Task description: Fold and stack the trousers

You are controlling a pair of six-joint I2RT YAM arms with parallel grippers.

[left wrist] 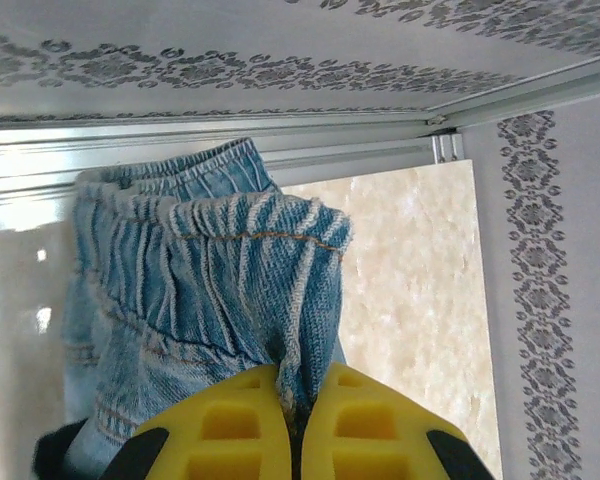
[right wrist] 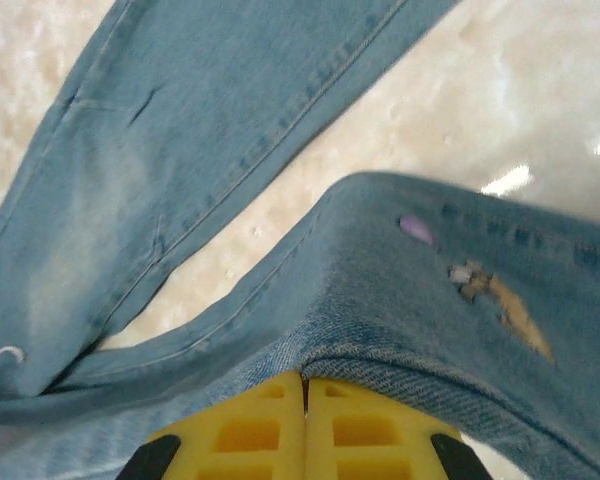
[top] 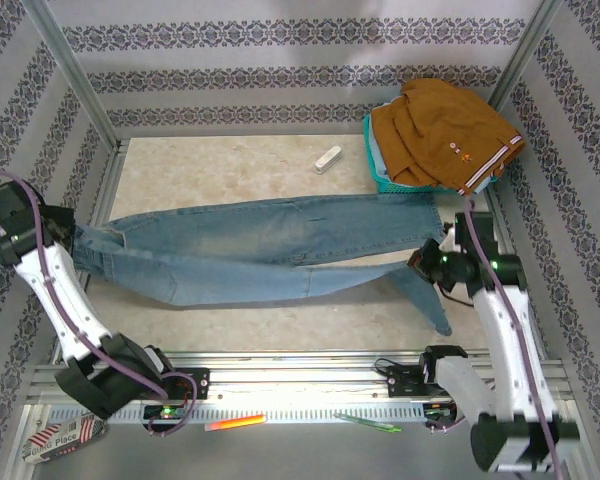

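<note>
One pair of trousers lies stretched across the middle of the table, waistband at the left and two legs running right. Two grippers hold it: the left gripper is clamped on the gathered waistband, and the right gripper is clamped on a fold of the nearer leg, close to its hem. Beyond the trousers lies one small white object. Beyond their right end, one brown garment tops a teal basket. The table is pale and marbled, with striped patterned walls and a metal frame around it.
</note>
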